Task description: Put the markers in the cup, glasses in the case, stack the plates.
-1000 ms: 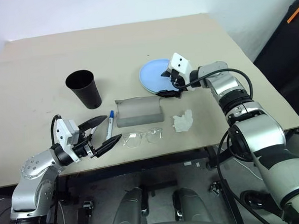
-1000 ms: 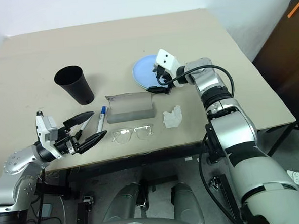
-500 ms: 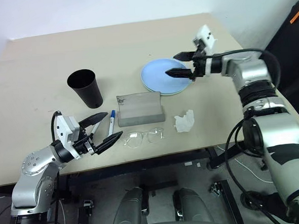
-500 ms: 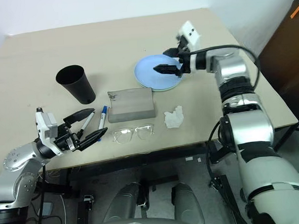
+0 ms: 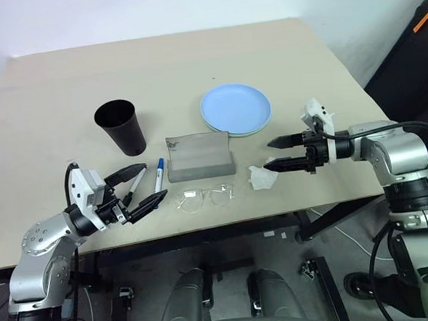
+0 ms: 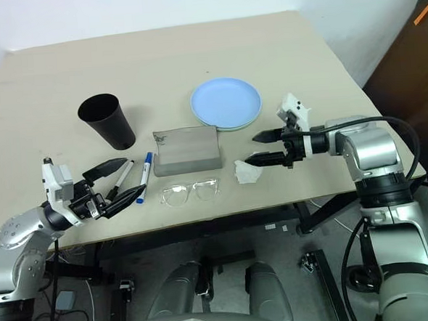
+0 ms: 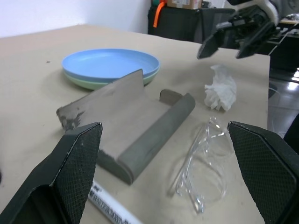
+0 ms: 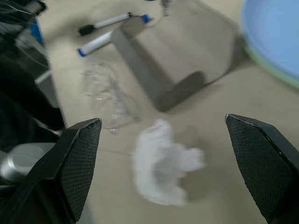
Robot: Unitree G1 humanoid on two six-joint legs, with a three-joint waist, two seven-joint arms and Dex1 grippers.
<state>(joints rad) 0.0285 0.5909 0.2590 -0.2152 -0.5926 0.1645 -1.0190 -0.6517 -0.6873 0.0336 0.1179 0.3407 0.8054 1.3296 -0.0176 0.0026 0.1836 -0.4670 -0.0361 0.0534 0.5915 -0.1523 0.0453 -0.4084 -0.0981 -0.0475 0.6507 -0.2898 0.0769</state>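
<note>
With plates [image 5: 235, 110] stacked and both hands wide and empty, I'd drop left hand [image 5: 138, 188] straight onto black-capped marker [image 5: 135, 186], pinching mid-barrel.

Table [image 5: 280, 47] far half: bare, open passage behind cup [image 5: 121, 127] and plates [image 5: 235, 110].
Table front centre: crowded; case [image 5: 199, 158], glasses [image 5: 204, 197] and tissue [image 5: 261, 176] lie close together.
Left pincer [image 5: 137, 187] path: markers [image 5: 148, 183] lie just ahead, with glasses beyond.
Right pincer [image 5: 273, 153] path: tissue sits directly at the fingertips, blocking approach to the glasses.
Right table edge: bare surface.
</note>
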